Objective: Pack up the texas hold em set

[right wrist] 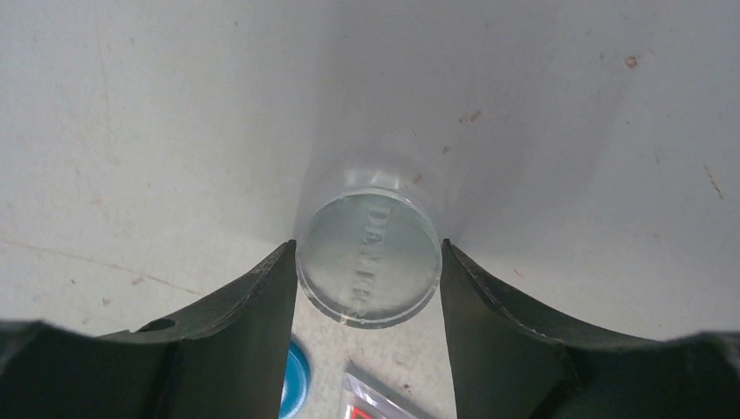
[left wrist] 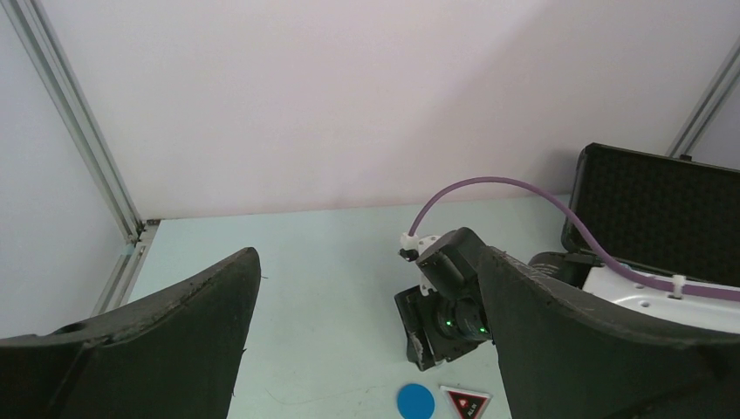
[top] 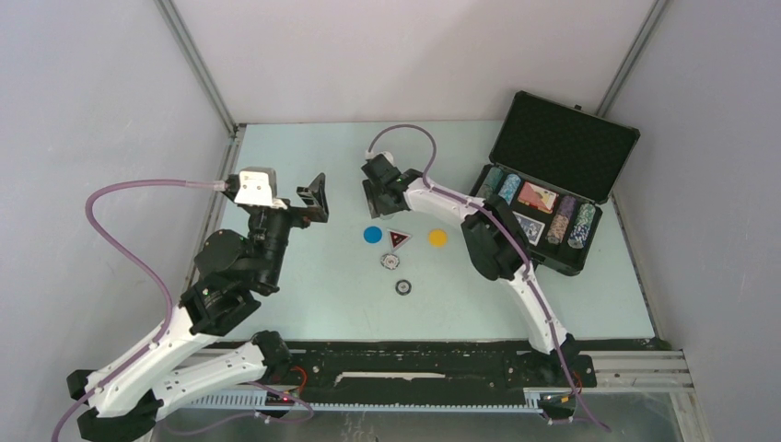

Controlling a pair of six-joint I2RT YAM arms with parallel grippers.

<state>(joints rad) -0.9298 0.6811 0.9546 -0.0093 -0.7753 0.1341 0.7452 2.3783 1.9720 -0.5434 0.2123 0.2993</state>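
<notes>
Right gripper [right wrist: 366, 262] fingers [right wrist: 253, 305] half-closed, pinching clear dealer disc [right wrist: 371, 231] by its rim; blue disc [right wrist: 295, 380] at 7 o'clock. Left gripper [left wrist: 366, 257] spread wide over table [left wrist: 305, 231].

— Where is the top camera?
— High up behind both arms, looking down. It is far off, so it sees the whole table [top: 304, 285].
— And the one on the left gripper [top: 313, 198]?
— Up off the table, looking across at the back wall [left wrist: 349, 105]. It sees the blue disc [left wrist: 416, 401], the red triangle [left wrist: 465, 403] and the case [left wrist: 663, 218]. The top one sees those too.
— The one on the right gripper [top: 378, 193]?
— Very close to the table, looking down at a clear disc [right wrist: 368, 257]. A bit of the blue disc shows there as well.
</notes>
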